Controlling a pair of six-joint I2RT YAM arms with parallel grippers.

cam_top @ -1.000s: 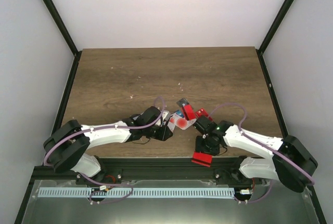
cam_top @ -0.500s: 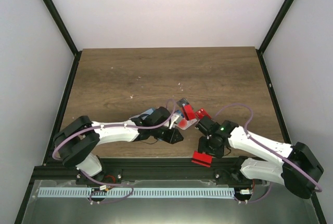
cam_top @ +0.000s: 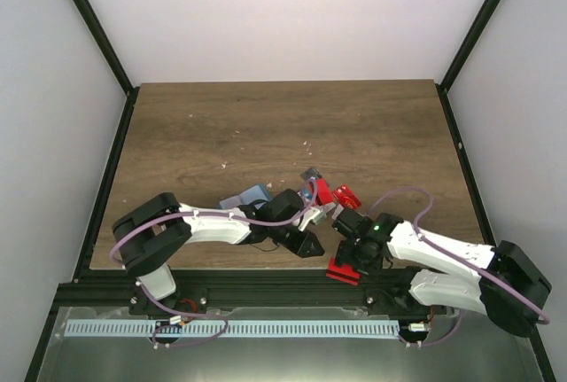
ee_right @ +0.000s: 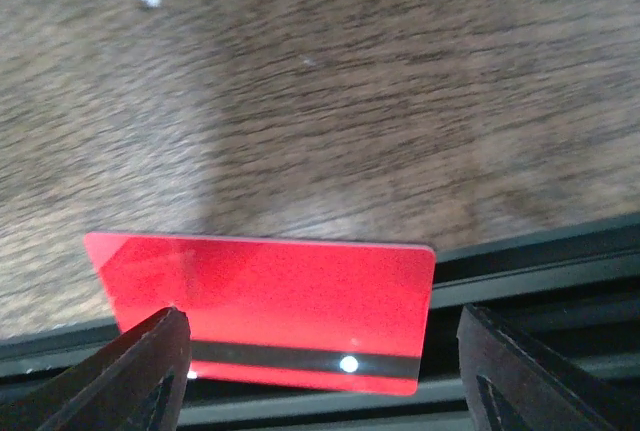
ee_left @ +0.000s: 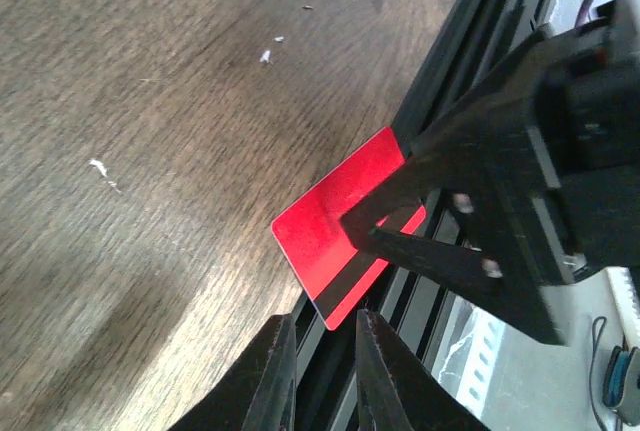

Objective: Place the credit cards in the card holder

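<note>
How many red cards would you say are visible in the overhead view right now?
3: one red card overhanging the table's near edge under the right gripper, and two beside the card pile. Others may be hidden under the arms.

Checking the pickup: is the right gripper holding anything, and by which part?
Nothing. The right gripper is open, straddling the flat red plastic black-striped card at the edge of the table.

Two arms reach in over one wooden surface, each ending in one pincer: the left pincer and the right pincer. One red card with a black stripe lies over the surface's near edge. The other cards overlap by the arms, uncountable. One blue holder shows.
</note>
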